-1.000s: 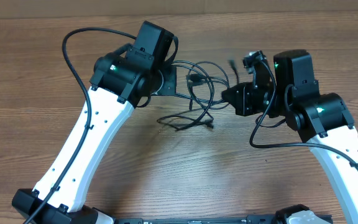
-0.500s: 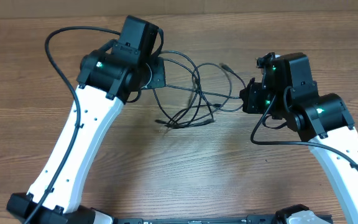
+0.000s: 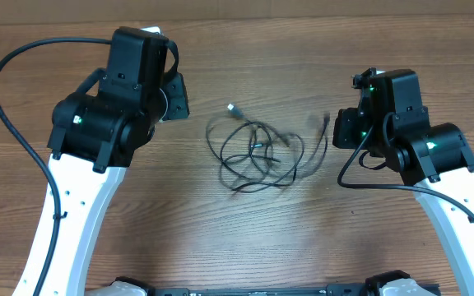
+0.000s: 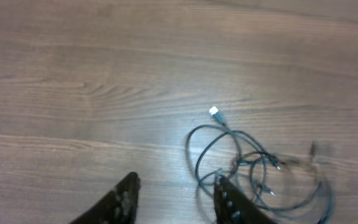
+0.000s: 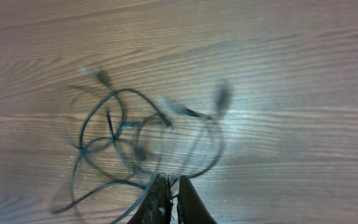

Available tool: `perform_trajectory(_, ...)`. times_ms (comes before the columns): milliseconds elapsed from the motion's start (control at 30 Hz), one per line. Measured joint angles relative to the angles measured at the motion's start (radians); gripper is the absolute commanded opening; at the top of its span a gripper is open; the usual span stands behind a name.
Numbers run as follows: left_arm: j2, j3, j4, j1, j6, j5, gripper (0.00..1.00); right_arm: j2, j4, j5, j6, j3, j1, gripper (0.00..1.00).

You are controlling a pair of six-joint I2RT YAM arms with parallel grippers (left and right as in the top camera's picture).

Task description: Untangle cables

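Cables (image 3: pixel 257 152): loose tangle mid-counter (image 3: pixel 220 238), well off every edge, right-hand loops smeared with motion
Left fingers (image 4: pixel 126 198): partly open, empty, near the tangle
Right fingers (image 5: pixel 188 202): shut and empty, it seems
Doing it well: take the pale plug end (image 4: pixel 214 112), draw it slowly toward the left edge while right anchors
Hard to see: crossings lost in blur; right grip half cut off at frame bottom
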Motion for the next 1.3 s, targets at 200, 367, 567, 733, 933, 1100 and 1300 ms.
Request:
perform_trajectory(200, 0.008, 0.0, -0.039, -0.001, 0.012, 0.021, 0.55, 0.0, 0.035, -0.064, -0.045, 0.0, 0.001, 0.11)
perform_trajectory(367, 0.037, 0.0, -0.055, -0.001, 0.023, 0.118, 0.67, 0.0, 0.021, -0.058, -0.064, 0.0, 0.001, 0.31)
perform_trajectory(567, 0.152, 0.0, -0.087, -0.01, 0.116, 0.227, 0.68, 0.0, -0.087, -0.033, -0.048, 0.0, 0.001, 0.58)
perform_trajectory(733, 0.247, 0.0, -0.127, -0.017, 0.14, 0.219, 0.69, 0.002, -0.115, -0.13, -0.017, 0.0, 0.002, 0.59)
perform_trajectory(933, 0.286, 0.0, -0.209, -0.016, 0.117, 0.157, 0.68, 0.096, -0.115, -0.219, 0.005, 0.0, 0.026, 0.57)
perform_trajectory(1100, 0.285, 0.0, -0.357, -0.016, 0.089, 0.092, 0.69, 0.233, -0.126, -0.236, 0.055, 0.0, 0.048, 0.56)
perform_trajectory(1300, 0.275, 0.0, -0.478, -0.016, 0.037, 0.057, 0.68, 0.364, -0.104, -0.242, 0.149, -0.004, 0.048, 0.59)
